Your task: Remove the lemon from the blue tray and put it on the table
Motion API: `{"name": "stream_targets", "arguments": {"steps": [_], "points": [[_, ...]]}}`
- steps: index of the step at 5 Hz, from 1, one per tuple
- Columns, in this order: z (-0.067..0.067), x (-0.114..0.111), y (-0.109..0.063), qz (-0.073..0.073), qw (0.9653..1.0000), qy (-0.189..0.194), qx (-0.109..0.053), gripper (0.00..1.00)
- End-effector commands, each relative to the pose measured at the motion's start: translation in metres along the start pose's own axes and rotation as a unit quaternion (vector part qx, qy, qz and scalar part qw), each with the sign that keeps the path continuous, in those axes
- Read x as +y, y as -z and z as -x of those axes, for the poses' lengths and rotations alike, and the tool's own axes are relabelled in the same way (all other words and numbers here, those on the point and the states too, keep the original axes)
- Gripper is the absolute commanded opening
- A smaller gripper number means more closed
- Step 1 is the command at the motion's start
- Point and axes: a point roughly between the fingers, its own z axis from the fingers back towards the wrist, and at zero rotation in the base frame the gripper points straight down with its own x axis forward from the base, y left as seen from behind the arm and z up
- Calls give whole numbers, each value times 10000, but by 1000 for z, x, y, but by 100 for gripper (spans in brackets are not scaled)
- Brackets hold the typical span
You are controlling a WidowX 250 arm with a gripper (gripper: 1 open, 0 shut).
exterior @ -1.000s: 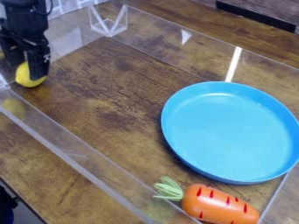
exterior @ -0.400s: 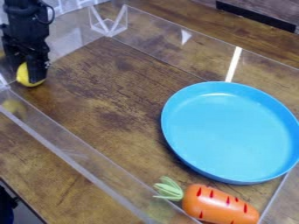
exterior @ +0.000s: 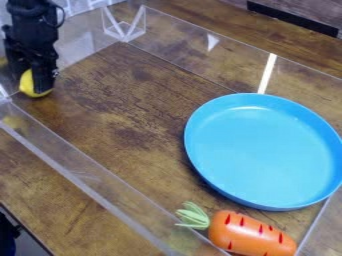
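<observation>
The lemon (exterior: 34, 85) sits on the tabletop (exterior: 134, 110) at its far-left corner, well apart from the bare blue tray (exterior: 262, 150). The gripper (exterior: 30, 72), apparently pinching it though the view is cramped, next needs to let go and lift clear.

1 lemon (exterior: 32, 87), yellow, small, at the far left of the bench (exterior: 134, 110). 1 blue tray (exterior: 263, 150), round, nothing counted in it. 1 toy carrot (exterior: 249, 235), orange with green leaves, at the bottom edge. 1 bench, dark wood grain. 1 robot arm with 1 pincer (exterior: 30, 72), black, over the lemon. Clear acrylic walls (exterior: 80, 170) edge the bench: 2 show plainly, 1 along the near side, 1 at the back; any others cannot be counted. Total loose items: 3, meaning 1 lemon, 1 tray, 1 carrot.
</observation>
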Motion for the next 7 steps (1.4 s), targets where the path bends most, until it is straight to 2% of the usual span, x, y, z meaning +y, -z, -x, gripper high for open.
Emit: {"name": "stream_targets", "arguments": {"steps": [1, 4, 7], "points": [[-11, 12, -16, -285, 9993, -35, -253, 0], [-14, 17, -7, -471, 9986, 1, -228, 0], [-12, 13, 9, -541, 9984, -49, -185, 0]]}}
